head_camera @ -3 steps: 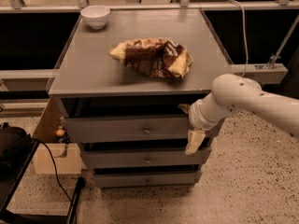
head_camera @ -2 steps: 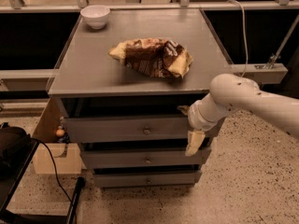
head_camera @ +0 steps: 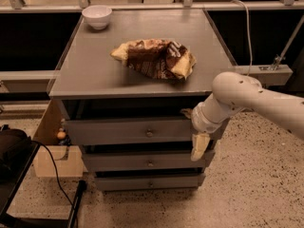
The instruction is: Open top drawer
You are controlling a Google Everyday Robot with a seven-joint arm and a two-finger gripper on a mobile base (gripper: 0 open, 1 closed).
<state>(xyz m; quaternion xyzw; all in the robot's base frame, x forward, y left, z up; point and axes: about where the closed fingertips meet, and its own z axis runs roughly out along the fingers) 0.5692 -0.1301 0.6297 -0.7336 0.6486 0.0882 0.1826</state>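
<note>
A grey three-drawer cabinet (head_camera: 71, 87) stands on a speckled floor (head_camera: 247, 189), seen from above and in front. My pale arm (head_camera: 256, 96) reaches in from the right, bent at a rounded joint, and ends at the cabinet's right front corner. My gripper (head_camera: 192, 134) sits there, against the right end of the top drawer (head_camera: 128, 131). Its two fingers are spread apart: one cream-coloured finger (head_camera: 199, 146) hangs down past the drawer's lower edge, and the tip of the other pokes out to the left just above the drawer's upper edge. I cannot tell whether either one presses on the panel.

The top drawer is the widest and tallest of the three fronts, directly under the cabinet's top, with a dark gap above it. Its small round knob (head_camera: 149, 133) sits at the centre, well to the left of my gripper and untouched. Below it are the middle drawer (head_camera: 137, 162) and the bottom drawer (head_camera: 142, 181), each narrower, each with its own knob.

On the cabinet's top, a crumpled brown and yellow snack bag (head_camera: 154, 58) lies near the middle, and a small white bowl (head_camera: 97, 16) stands at the back left corner. To the left of the cabinet, a cardboard box (head_camera: 50, 158) rests on the floor, with a black bag (head_camera: 12, 148) and a black cable (head_camera: 53, 167) beside it.
</note>
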